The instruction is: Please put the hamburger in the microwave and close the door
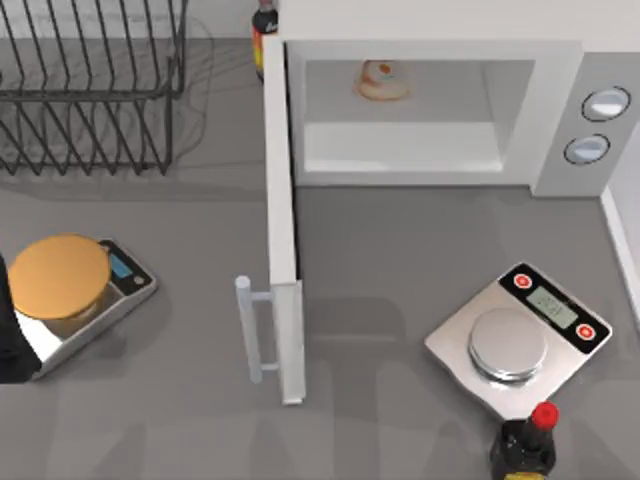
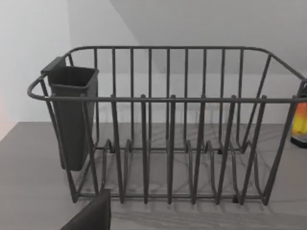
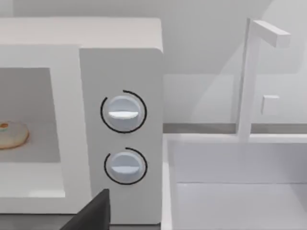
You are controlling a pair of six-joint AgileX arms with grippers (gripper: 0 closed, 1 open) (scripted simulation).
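Microwave is the landmark. Its door stands wide open, swung out edge-on from the cavity's left side toward the near table edge, bar handle on the door's left face. Hamburger already sits inside the cavity, toward the back. Remaining step, I judge, is closing the door. Risks: a push near the hinge may only stall or shift the oven; a fast swing could bounce back ajar. Left arm sits far left of the microwave; grip state of both tools cannot be told.
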